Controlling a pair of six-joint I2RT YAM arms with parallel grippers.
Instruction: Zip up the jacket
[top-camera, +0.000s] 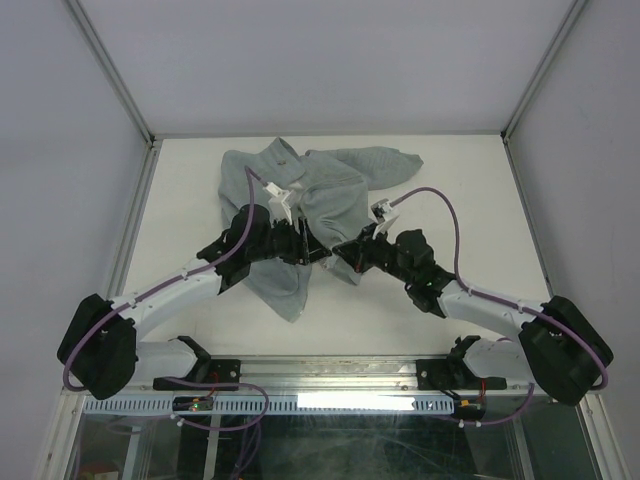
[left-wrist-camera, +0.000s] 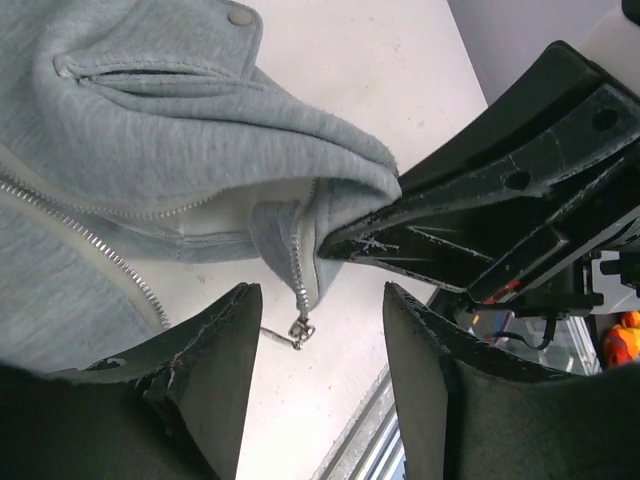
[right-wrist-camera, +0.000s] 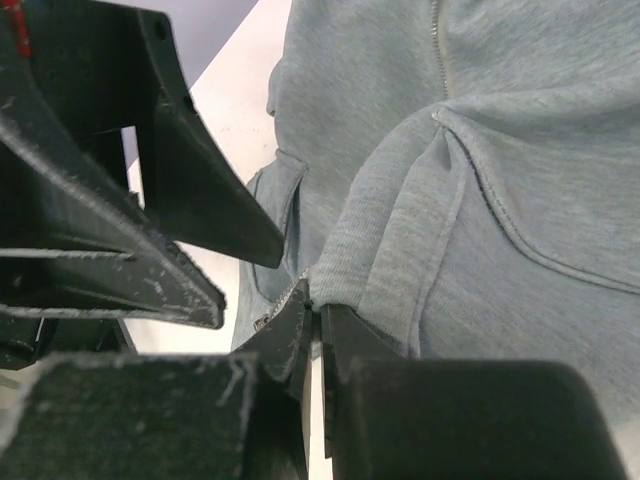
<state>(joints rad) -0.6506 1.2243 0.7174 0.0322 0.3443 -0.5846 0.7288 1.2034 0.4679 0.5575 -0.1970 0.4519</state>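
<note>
The pale grey-green jacket (top-camera: 330, 185) lies rumpled at the middle back of the table, its front open. My right gripper (right-wrist-camera: 316, 312) is shut on the bottom hem of the jacket (right-wrist-camera: 480, 170), next to the zipper teeth. In the left wrist view the right gripper (left-wrist-camera: 345, 240) holds that hem corner lifted. The small metal zipper pull (left-wrist-camera: 299, 330) hangs from the end of the teeth. My left gripper (left-wrist-camera: 320, 300) is open, and the pull hangs between its fingers (left-wrist-camera: 225, 360), touching neither. In the top view both grippers meet at the jacket's lower edge, left (top-camera: 306, 246) and right (top-camera: 336, 256).
A second row of zipper teeth (left-wrist-camera: 90, 240) runs along the jacket's other front edge at the left. A snap button (left-wrist-camera: 240, 16) and a pocket opening (left-wrist-camera: 150, 75) show on the fabric. The metal rail (top-camera: 320, 375) runs along the near table edge. White walls enclose the table.
</note>
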